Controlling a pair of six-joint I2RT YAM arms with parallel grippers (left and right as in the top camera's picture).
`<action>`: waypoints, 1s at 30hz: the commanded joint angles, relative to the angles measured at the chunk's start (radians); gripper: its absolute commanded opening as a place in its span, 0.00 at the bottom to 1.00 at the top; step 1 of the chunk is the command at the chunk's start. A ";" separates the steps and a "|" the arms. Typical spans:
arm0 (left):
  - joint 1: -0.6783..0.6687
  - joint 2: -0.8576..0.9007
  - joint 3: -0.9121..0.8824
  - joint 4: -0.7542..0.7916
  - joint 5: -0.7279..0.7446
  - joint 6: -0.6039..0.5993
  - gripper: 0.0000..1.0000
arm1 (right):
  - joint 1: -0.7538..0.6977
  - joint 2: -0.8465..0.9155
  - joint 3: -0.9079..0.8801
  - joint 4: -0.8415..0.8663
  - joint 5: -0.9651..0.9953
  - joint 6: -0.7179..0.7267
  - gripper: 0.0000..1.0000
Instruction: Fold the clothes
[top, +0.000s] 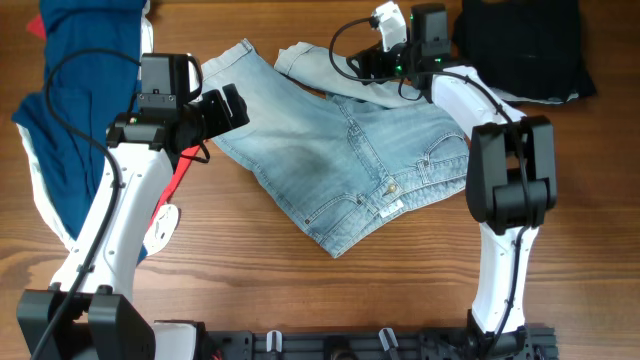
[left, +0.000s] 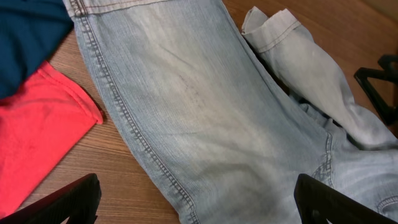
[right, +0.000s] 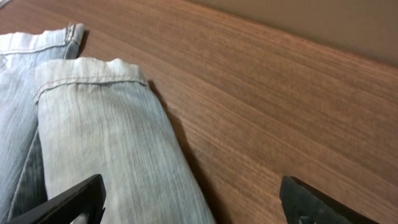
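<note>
Lying out: one denim shorts (top: 350, 160), one navy garment (top: 75, 110), one black garment (top: 520, 45).

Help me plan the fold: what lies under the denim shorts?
Only the wooden table shows around the edges of the denim shorts; nothing pokes out. The red fabric lies beside them, not under. Whatever is beneath the shorts' middle is covered, so I cannot tell.

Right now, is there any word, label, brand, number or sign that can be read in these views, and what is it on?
No text can be read in any view.
Small white tag by the waistband of the denim shorts: too small to read.
Wrist views: only denim, red and navy fabric and bare table, no lettering.
</note>
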 joint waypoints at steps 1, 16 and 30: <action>0.001 0.011 -0.005 0.000 0.014 0.012 1.00 | -0.002 0.036 0.006 0.023 -0.056 -0.016 0.89; -0.016 0.011 -0.005 -0.004 0.018 0.012 1.00 | 0.019 0.148 0.006 0.026 -0.124 -0.006 0.85; -0.033 0.011 -0.005 -0.003 0.017 0.013 1.00 | 0.018 0.027 0.148 -0.084 -0.148 0.069 0.11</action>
